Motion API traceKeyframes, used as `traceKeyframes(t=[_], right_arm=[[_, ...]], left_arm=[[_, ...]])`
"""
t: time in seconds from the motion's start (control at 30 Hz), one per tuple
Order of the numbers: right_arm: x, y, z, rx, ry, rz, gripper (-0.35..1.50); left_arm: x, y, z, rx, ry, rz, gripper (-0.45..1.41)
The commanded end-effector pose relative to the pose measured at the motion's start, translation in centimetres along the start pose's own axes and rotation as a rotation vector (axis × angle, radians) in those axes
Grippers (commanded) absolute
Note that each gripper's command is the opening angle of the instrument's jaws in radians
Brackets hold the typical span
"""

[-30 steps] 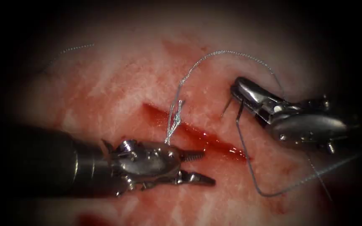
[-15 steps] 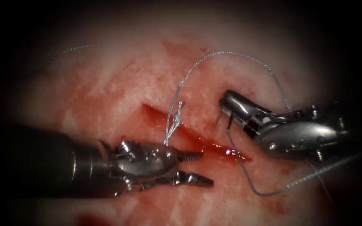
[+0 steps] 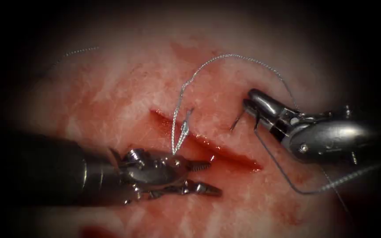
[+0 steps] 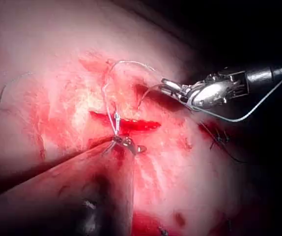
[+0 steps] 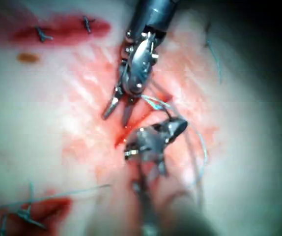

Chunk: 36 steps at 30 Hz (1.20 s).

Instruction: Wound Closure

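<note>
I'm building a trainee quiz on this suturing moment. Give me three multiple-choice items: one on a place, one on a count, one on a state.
1. On which side of the cut is the needle?
A. left
B. right
C. inside it

2. How many tools hold the needle?
A. none
B. one
C. two

3. The left tool's jaws are:
A. open and empty
B. shut on thread
C. shut on tissue

Key:
1 B: the needle hangs right of the cut, apparently not in the tissue.
2 B: the right tool alone grips it, near one end of its curve.
3 A: the left tool has its jaws apart, holding nothing.
</note>
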Motion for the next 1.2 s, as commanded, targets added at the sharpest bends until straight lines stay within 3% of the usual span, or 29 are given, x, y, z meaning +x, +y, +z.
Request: traceKeyframes(t=[0.03,0.37,0.9,1.2], right_arm=[[-0.02,-0.08,0.08,0.003,0.0,0.007,-0.35],[-0.13,-0.07,0.16,0.038,-0.033,0.312,-0.35],[-0.25,-0.1,0.26,0.078,-0.08,0.526,-0.35],[-0.32,-0.21,0.3,0.167,-0.13,0.724,-0.35]], left_arm=[[-0.05,0.03,0.08,-0.002,-0.004,0.0,0.35],[-0.12,0.0,0.09,-0.001,-0.023,0.006,0.35],[-0.14,-0.01,0.08,-0.002,-0.036,0.007,0.34],[-0.18,-0.05,0.04,-0.003,-0.052,0.013,0.34]])
